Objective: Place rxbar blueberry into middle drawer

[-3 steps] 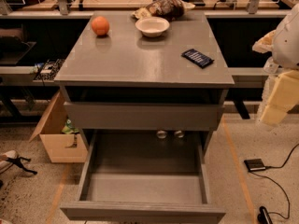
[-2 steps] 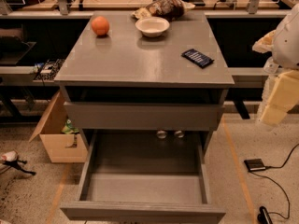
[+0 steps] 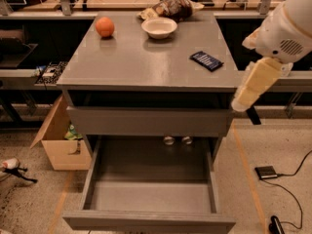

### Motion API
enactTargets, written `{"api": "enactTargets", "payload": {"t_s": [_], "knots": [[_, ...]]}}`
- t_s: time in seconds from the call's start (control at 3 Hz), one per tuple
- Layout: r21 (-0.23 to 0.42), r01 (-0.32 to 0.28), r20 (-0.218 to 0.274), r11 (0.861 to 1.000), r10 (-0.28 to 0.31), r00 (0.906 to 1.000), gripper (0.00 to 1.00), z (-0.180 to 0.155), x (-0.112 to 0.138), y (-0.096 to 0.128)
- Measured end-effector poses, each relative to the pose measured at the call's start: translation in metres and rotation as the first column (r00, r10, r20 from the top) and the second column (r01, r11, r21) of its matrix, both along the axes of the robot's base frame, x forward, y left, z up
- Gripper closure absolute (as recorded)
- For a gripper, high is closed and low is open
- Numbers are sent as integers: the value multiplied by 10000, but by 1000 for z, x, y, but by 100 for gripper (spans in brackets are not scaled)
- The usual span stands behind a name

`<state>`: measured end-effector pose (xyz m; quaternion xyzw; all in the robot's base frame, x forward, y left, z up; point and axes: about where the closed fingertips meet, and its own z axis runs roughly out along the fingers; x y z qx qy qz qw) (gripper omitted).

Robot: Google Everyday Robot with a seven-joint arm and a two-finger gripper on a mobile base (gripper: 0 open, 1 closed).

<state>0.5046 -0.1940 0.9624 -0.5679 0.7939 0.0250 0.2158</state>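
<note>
The rxbar blueberry (image 3: 206, 60), a flat dark navy bar with pale lettering, lies on the right part of the grey cabinet top (image 3: 146, 62). The middle drawer (image 3: 151, 189) is pulled out wide under the closed top drawer, and its grey floor is bare. My arm comes in from the upper right, white and cream. My gripper (image 3: 252, 115) hangs as a cream tip beside the cabinet's right edge, below and to the right of the bar and apart from it.
A white bowl (image 3: 159, 27), an orange fruit (image 3: 105, 27) and a brown crinkly snack bag (image 3: 171, 7) sit at the back of the cabinet top. An open cardboard box (image 3: 58, 143) stands on the floor to the left. Cables and a small black box (image 3: 267, 172) lie to the right.
My arm has moved left and a little up, closer to the cabinet's right edge. The bar, the drawer and the other things have not moved.
</note>
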Motion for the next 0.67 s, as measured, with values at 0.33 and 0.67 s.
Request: {"api": "enactTargets", "payload": {"t_s": [0.33,0.67], "knots": [[1511,1099,237,9824,-1147,9931,0,-19,48,13],[1874,1322,887,9733,-1508,9846,0,-9,68,16]]}}
